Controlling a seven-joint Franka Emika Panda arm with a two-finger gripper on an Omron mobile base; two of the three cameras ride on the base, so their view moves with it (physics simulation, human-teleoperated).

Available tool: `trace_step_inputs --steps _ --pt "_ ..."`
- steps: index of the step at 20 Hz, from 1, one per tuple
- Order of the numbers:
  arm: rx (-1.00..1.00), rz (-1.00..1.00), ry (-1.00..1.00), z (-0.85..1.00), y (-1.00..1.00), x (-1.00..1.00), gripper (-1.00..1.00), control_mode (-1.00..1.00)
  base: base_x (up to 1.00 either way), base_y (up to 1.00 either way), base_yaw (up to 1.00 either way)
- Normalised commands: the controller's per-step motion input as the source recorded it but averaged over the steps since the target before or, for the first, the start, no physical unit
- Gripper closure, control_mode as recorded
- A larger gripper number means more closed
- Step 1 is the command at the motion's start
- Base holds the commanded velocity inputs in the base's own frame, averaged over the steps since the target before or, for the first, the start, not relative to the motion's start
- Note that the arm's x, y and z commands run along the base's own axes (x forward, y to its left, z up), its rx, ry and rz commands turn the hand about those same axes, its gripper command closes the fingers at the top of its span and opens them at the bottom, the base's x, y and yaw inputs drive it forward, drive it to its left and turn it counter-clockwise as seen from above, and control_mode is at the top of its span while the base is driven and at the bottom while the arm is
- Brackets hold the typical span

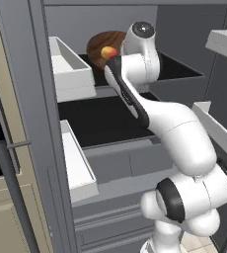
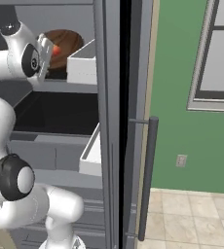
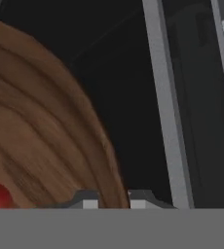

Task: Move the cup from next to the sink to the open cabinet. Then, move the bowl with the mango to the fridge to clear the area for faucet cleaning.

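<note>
The gripper (image 3: 111, 197) is clamped on the rim of the large round dark brown wood-grained bowl (image 1: 104, 45); in the hand view the two dark fingertips (image 3: 87, 198) stand either side of the rim edge with only the wall thickness between them. The bowl is inside the tall grey metal fridge (image 1: 31, 99), at the level of the upper black shelf (image 1: 182, 66), tilted so its inside faces the cameras. Whether it already rests on the shelf cannot be told. The red-and-yellow mango (image 1: 107, 52) lies in the bowl's lower part.

Likely risks from here:
- Tilt: the rounded, smooth mango could roll out over the rim if the bowl is not levelled before release.
- Edge grip: a thin curved wooden rim gives little contact area, so the bowl may pivot or slip.
- Clearance: the white box-shaped bin (image 1: 70, 66) sits just beside the bowl; a sideways motion could strike it.

The shelf looks flat, matte and hard.
</note>
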Motion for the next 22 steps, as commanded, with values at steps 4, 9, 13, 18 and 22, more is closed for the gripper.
trace_step_inputs --steps 4,9,13,18,22 --pt "0.0 0.0 0.16 -0.06 0.02 0.82 1.0 -1.0 0.0 0.0 0.0" --pt "0.0 0.0 0.13 0.0 0.07 0.34 -1.0 -1.0 0.0 0.0 0.0" --pt "0.0 0.0 -0.06 0.0 0.0 -0.24 -1.0 -1.0 0.0 0.0 0.0" --pt "0.0 0.0 -0.26 0.0 0.0 -0.91 -1.0 -1.0 0.0 0.0 0.0" --pt "0.0 -0.04 -0.29 0.0 0.0 -1.0 -1.0 -1.0 0.0 0.0 0.0"
